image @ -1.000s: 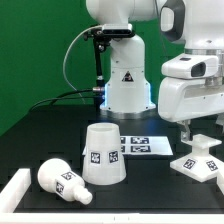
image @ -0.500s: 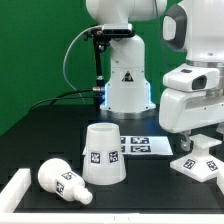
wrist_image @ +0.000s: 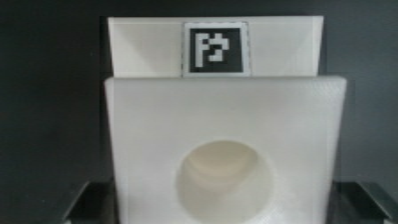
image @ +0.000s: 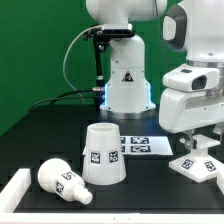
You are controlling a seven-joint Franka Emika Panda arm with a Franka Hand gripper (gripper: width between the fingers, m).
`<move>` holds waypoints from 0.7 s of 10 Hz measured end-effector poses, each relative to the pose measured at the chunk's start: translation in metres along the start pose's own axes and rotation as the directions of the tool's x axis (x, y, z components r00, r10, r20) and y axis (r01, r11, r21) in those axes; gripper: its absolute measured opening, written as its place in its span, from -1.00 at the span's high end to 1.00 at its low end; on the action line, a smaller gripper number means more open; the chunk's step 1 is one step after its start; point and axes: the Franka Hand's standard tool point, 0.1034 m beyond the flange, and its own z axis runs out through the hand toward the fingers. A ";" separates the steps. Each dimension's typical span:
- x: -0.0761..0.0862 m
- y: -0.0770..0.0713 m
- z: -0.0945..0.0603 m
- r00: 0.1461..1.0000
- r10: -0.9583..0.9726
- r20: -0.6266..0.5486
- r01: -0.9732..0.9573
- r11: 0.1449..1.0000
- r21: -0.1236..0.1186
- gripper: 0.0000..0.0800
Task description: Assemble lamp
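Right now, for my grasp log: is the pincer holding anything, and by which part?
Yes: the pincer brackets the base and has closed on it.

Glossy white arm of rounded shells with dark bands at the joints. Black triangle sticker on the pedestal. Thin black cable looping alongside. Dark grey claw.

Matt white plastic shade, bulb and, just below the arm, base, all smooth; arm shell glossy white; table matt black; marker board thin matt white sheet
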 end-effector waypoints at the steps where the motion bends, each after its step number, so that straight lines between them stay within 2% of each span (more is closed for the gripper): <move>1: -0.009 0.010 -0.001 0.999 0.043 0.002 -0.043 0.999 -0.007 -0.32; 3: -0.018 0.027 -0.003 0.973 0.229 0.025 -0.228 0.973 -0.013 -0.32; 4: -0.018 0.035 -0.006 0.958 0.280 0.055 -0.280 0.960 -0.006 -0.32; 5: -0.013 0.048 -0.010 0.931 0.354 0.087 -0.357 0.934 0.021 -0.32; 7: 0.010 0.060 -0.015 0.930 0.360 0.070 -0.363 0.931 0.027 -0.32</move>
